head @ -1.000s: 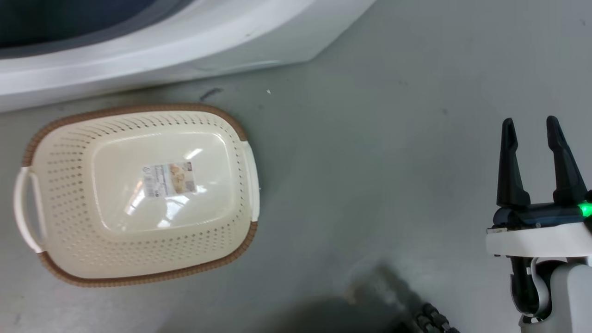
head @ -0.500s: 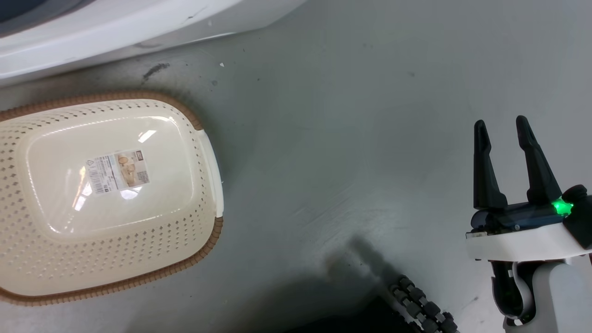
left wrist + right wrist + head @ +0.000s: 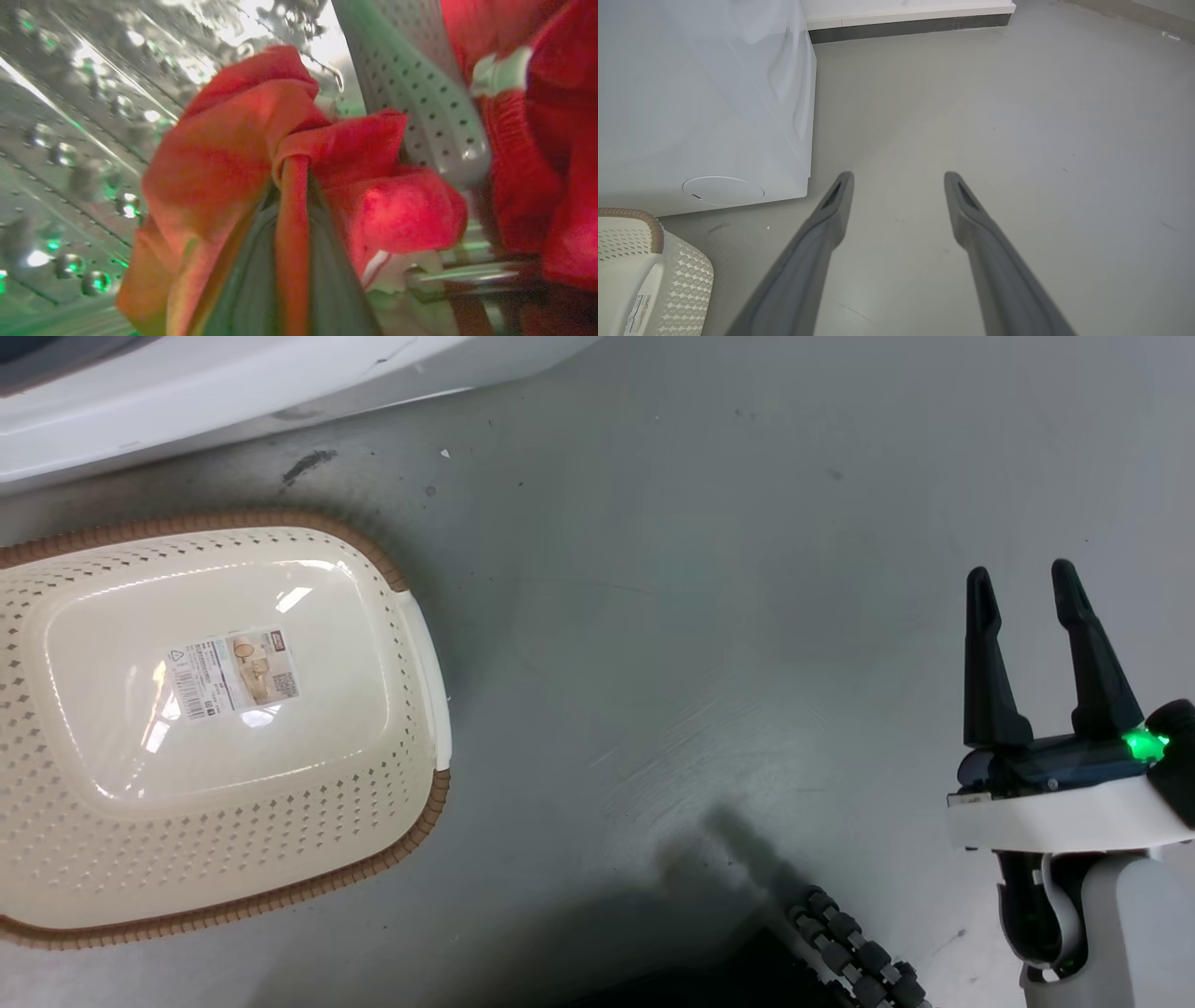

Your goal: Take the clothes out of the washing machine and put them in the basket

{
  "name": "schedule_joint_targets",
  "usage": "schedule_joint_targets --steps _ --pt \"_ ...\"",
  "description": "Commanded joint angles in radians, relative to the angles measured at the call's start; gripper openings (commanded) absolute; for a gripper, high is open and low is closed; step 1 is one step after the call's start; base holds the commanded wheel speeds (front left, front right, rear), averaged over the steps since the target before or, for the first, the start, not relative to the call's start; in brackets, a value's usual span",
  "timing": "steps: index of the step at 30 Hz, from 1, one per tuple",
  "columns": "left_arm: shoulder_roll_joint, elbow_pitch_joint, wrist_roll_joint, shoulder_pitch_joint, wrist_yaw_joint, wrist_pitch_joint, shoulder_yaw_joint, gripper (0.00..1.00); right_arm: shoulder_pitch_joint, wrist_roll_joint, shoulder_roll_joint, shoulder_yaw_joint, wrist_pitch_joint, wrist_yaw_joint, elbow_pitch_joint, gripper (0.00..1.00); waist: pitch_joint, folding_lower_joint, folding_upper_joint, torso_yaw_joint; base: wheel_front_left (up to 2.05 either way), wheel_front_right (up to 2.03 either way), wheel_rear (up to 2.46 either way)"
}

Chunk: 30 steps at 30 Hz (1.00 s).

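In the left wrist view my left gripper is inside the washing machine's steel drum. It is shut on a fold of a plain red garment, and a strip of that cloth runs between the fingers. A second red garment with a white band lies to the right, beyond a grey perforated drum paddle. The cream basket with a brown rim stands on the floor in front of the white washing machine, holding nothing but its label. My right gripper hangs open over bare floor, far right of the basket.
The grey floor stretches between the basket and my right gripper. A black roller wheel of my base shows at the bottom. In the right wrist view the washing machine's side, the basket and a skirting board appear.
The head camera has swung, so the basket and washing machine sit further left and up in the picture. My right gripper stays open and holds nothing.
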Motion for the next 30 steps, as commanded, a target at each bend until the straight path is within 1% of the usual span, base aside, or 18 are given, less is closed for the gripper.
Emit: schedule_joint_targets --steps 1,8,11,13,17,21,24,27,28,30 --pt "0.003 -0.007 -0.002 0.009 0.001 -0.019 -0.004 0.0 -0.025 0.0 0.002 -0.005 -0.002 -0.001 0.0 1.0 -0.007 -0.0001 0.0 0.006 0.0 0.0 0.0" --pt "-0.023 -0.012 -0.036 0.048 0.002 -0.118 0.01 0.0 -0.024 -0.021 0.002 -0.027 -0.002 -0.001 0.01 1.0 -0.071 -0.0001 0.0 0.027 0.0 0.0 0.0" --pt "-0.043 -0.016 -0.05 0.078 0.001 -0.174 0.006 0.0 -0.021 -0.035 0.002 -0.043 -0.002 -0.001 0.014 1.0 -0.111 -0.0001 0.0 0.042 0.0 0.0 0.0" --pt "-0.058 -0.024 -0.054 0.115 0.001 -0.233 -0.013 0.0 -0.017 -0.041 0.002 -0.053 -0.002 -0.001 0.016 1.0 -0.148 -0.0001 0.0 0.055 0.0 0.0 0.0" --pt "-0.095 -0.018 -0.092 0.208 0.001 -0.328 -0.031 0.0 0.0 -0.034 0.002 -0.058 -0.002 -0.001 0.015 1.0 -0.215 -0.0001 0.0 0.082 0.0 0.0 0.0" --pt "-0.133 -0.004 -0.144 0.324 0.001 -0.432 -0.039 0.0 0.02 -0.057 0.002 -0.056 -0.002 -0.001 0.021 1.0 -0.302 -0.0001 0.0 0.11 0.0 0.0 0.0" --pt "-0.166 -0.012 -0.213 0.406 0.001 -0.494 -0.032 0.0 0.037 -0.071 0.002 -0.051 -0.002 -0.001 0.026 1.0 -0.365 -0.0001 0.0 0.128 0.0 0.0 0.0" --pt "-0.167 -0.035 -0.262 0.489 0.001 -0.555 -0.046 0.0 0.058 -0.094 0.002 -0.04 -0.002 -0.001 0.029 1.0 -0.428 -0.0001 0.0 0.143 0.0 0.0 0.0" --pt "-0.166 -0.051 -0.288 0.535 0.001 -0.596 -0.055 0.0 0.069 -0.106 0.001 -0.042 -0.002 -0.001 0.031 1.0 -0.466 -0.0001 0.0 0.154 0.0 0.0 0.0" --pt "-0.161 -0.07 -0.303 0.58 0.001 -0.638 -0.071 0.0 0.08 -0.117 0.001 -0.05 -0.002 -0.001 0.035 1.0 -0.502 -0.0001 0.0 0.166 0.0 0.0 0.0"
